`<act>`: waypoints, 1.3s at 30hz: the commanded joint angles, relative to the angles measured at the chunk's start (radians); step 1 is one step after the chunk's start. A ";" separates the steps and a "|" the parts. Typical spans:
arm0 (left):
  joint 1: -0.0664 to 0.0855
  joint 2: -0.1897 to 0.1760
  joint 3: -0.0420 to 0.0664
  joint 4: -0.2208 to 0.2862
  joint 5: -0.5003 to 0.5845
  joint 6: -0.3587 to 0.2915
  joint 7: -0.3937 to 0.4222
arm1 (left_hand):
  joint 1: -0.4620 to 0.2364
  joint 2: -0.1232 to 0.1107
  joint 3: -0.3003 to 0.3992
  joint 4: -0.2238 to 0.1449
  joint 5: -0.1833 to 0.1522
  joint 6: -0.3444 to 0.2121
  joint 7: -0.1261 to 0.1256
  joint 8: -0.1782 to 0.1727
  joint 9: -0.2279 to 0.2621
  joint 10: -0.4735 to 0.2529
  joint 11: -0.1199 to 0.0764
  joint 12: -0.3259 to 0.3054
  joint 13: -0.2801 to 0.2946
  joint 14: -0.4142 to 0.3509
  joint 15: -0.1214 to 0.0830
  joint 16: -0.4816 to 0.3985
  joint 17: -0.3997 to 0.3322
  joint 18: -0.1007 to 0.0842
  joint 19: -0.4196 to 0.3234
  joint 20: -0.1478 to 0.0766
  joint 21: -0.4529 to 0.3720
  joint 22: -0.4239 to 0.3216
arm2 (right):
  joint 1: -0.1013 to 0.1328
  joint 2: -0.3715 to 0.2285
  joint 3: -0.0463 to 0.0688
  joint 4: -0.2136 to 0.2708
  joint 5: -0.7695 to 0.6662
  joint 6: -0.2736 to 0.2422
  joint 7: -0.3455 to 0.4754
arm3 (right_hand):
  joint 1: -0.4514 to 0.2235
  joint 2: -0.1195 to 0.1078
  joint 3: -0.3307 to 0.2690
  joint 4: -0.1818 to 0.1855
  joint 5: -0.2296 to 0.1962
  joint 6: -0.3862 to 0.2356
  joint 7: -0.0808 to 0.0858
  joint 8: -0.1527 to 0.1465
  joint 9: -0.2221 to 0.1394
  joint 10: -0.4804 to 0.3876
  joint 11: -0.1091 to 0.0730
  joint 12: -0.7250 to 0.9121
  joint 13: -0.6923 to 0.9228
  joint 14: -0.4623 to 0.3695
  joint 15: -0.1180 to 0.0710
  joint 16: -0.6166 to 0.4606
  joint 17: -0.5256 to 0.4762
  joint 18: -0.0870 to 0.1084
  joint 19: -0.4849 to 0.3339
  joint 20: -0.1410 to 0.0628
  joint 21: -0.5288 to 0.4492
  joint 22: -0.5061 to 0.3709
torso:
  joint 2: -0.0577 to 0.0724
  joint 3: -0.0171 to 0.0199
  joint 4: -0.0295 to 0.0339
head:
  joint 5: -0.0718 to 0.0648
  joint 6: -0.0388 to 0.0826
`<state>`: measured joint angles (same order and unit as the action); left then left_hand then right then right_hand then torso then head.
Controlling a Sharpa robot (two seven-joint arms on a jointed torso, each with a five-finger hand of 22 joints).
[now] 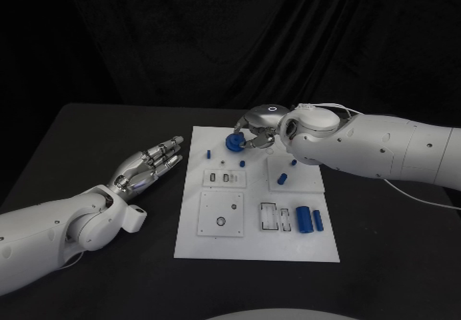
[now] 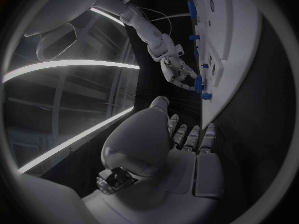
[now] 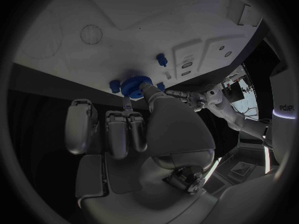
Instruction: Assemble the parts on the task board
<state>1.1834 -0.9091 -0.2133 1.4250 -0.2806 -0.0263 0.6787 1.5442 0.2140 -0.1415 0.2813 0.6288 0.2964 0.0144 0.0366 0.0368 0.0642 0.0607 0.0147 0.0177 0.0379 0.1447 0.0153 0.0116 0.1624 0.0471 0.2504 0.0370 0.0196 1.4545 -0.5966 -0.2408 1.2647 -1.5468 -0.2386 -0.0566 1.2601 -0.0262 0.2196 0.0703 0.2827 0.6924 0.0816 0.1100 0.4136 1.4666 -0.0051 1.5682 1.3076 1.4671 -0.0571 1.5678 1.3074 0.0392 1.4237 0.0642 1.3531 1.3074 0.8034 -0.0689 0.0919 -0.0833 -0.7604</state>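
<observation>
The white task board point(image 1: 252, 241) lies mid-table. At its far edge my right hand point(image 1: 258, 128) pinches a round blue toothed part point(image 1: 234, 142) between thumb and fingers, just over the board's far left area. The right wrist view shows that toothed part point(image 3: 132, 84) at the fingertips point(image 3: 144, 88), low against the board point(image 3: 124, 30). My left hand point(image 1: 149, 165) hovers open above the table left of the board, holding nothing. From the left wrist view, the left hand point(image 2: 184, 137) points toward the right hand point(image 2: 177, 72) and its blue part point(image 2: 198, 84).
A blue peg point(image 1: 208, 153) stands near the board's left edge, and a short one point(image 1: 242, 163) beside it. Another blue piece point(image 1: 284, 178) sits mid-right. Two blue cylinders point(image 1: 304, 219) lie at the right edge beside slotted recesses point(image 1: 274, 218).
</observation>
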 commanded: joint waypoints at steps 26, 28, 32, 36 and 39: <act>-0.004 0.001 0.001 -0.002 -0.002 0.017 0.088 | -0.012 0.000 0.005 0.002 -0.009 -0.004 0.001 -0.001 -0.001 0.002 0.009 0.000 -0.001 -0.003 0.006 -0.001 -0.001 0.016 -0.001 0.006 0.001 -0.001 | -0.006 -0.026 0.000 0.021 -0.006 0.012 -0.009 | -0.003 -0.002 0.012 -0.011 0.001 -0.001 -0.003 -0.010 -0.010 0.104 0.005 0.003 0.263 0.104 0.007 0.003 0.263 0.022 -0.015 0.000 -0.018 0.177 | 0.000 0.0003 -0.0005 | 0.002 -0.007; -0.005 0.001 0.001 -0.002 -0.002 0.017 0.088 | -0.012 0.000 0.005 0.002 -0.009 -0.004 0.001 -0.001 -0.001 0.002 0.009 0.000 -0.001 -0.003 0.006 -0.001 -0.001 0.016 -0.001 0.006 0.001 -0.001 | -0.006 -0.027 0.000 0.022 -0.006 0.009 -0.008 | -0.003 -0.002 0.012 -0.011 0.001 -0.001 -0.003 -0.010 -0.010 0.104 0.005 0.003 0.263 0.104 0.007 0.003 0.263 0.022 -0.015 0.000 -0.018 0.177 | 0.000 0.0001 0.0003 | 0.002 -0.007; -0.005 0.000 0.001 -0.002 -0.002 0.017 0.088 | -0.013 0.001 0.005 0.002 -0.010 -0.005 0.001 -0.001 -0.001 0.001 0.010 0.000 -0.001 -0.004 0.006 -0.001 -0.001 0.015 -0.001 0.006 0.001 -0.001 | -0.007 -0.029 0.000 0.022 -0.006 0.004 -0.006 | -0.002 -0.003 0.013 -0.013 0.001 -0.002 -0.004 -0.013 -0.013 0.104 0.004 0.003 0.263 0.104 0.006 0.003 0.263 0.023 -0.018 0.000 -0.022 0.176 | 0.000 -0.0002 -0.0004 | 0.004 -0.009; -0.005 -0.001 0.001 -0.002 -0.002 0.017 0.087 | -0.013 0.001 0.005 0.002 -0.010 -0.005 0.001 -0.001 -0.001 0.001 0.010 0.000 -0.001 -0.004 0.006 -0.001 -0.001 0.015 -0.001 0.006 0.001 -0.001 | -0.007 -0.032 0.000 0.023 -0.006 -0.005 -0.003 | -0.003 -0.003 0.014 -0.016 0.001 -0.008 -0.005 -0.020 -0.020 0.104 0.003 0.003 0.263 0.104 0.006 0.003 0.263 0.025 -0.023 -0.001 -0.032 0.173 | 0.000 -0.0003 -0.0005 | 0.005 -0.008; -0.005 -0.003 0.001 -0.001 -0.002 0.017 0.088 | -0.013 0.001 0.005 0.002 -0.010 -0.005 0.001 -0.001 -0.001 0.001 0.010 0.000 -0.001 -0.004 0.006 -0.001 -0.001 0.015 -0.001 0.006 0.001 -0.001 | -0.007 -0.040 0.000 0.027 -0.006 -0.020 0.000 | -0.004 -0.002 0.015 -0.017 0.001 -0.011 -0.006 -0.024 -0.024 0.104 0.003 0.003 0.263 0.100 0.005 -0.002 0.258 0.026 -0.027 -0.001 -0.038 0.171 | 0.000 -0.0006 0.0006 | 0.007 -0.007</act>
<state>1.1802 -0.9113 -0.2133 1.4217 -0.2806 -0.0214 0.6787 1.5442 0.2140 -0.1415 0.2813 0.6241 0.2965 0.0145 0.0366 0.0368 0.0678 0.0642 0.0146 0.0178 0.0380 0.1447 0.0153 0.0115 0.1624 0.0471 0.2504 0.0370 0.0196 1.4503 -0.6326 -0.2414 1.2884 -1.5471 -0.2334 -0.0543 1.2603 -0.0262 0.2325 0.0571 0.2826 0.6889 0.0779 0.0901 0.3914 1.4667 -0.0052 1.5682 1.3074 1.4670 -0.0571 1.5679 1.3074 0.0550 1.4039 0.0632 1.3199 1.3080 0.8034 -0.0689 0.0918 -0.0772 -0.7691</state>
